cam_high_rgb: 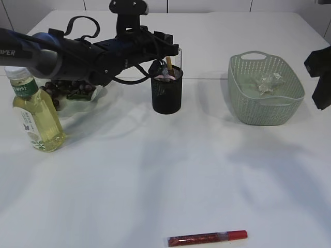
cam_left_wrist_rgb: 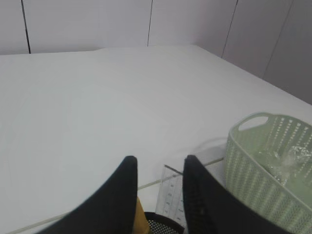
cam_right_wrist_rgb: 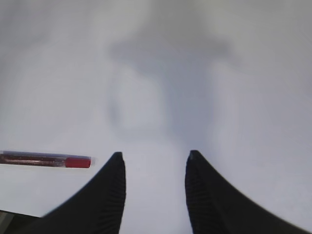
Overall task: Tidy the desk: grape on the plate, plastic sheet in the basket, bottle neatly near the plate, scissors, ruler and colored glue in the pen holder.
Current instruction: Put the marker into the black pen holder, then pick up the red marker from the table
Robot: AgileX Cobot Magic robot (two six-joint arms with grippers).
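The black mesh pen holder (cam_high_rgb: 166, 95) stands at centre back. A clear ruler (cam_left_wrist_rgb: 171, 194) stands in it, beside a yellow-orange handle (cam_left_wrist_rgb: 141, 220) and something pink (cam_high_rgb: 164, 77). My left gripper (cam_left_wrist_rgb: 158, 163) hovers just above the holder (cam_left_wrist_rgb: 163, 226), open, with the ruler showing between its fingers; it also shows in the exterior view (cam_high_rgb: 173, 49). The red colored glue (cam_high_rgb: 207, 238) lies at the front edge. My right gripper (cam_right_wrist_rgb: 155, 158) is open and empty above the table, with the glue (cam_right_wrist_rgb: 46, 160) to its left. Grapes (cam_high_rgb: 54, 93) lie on the plate (cam_high_rgb: 101, 95). The bottle (cam_high_rgb: 36, 111) stands in front of the plate.
The green basket (cam_high_rgb: 243, 106) stands at back right with the crumpled plastic sheet (cam_high_rgb: 270, 82) inside; it also shows in the left wrist view (cam_left_wrist_rgb: 253, 170). The right arm (cam_high_rgb: 319, 77) hangs at the right edge, beside the basket.
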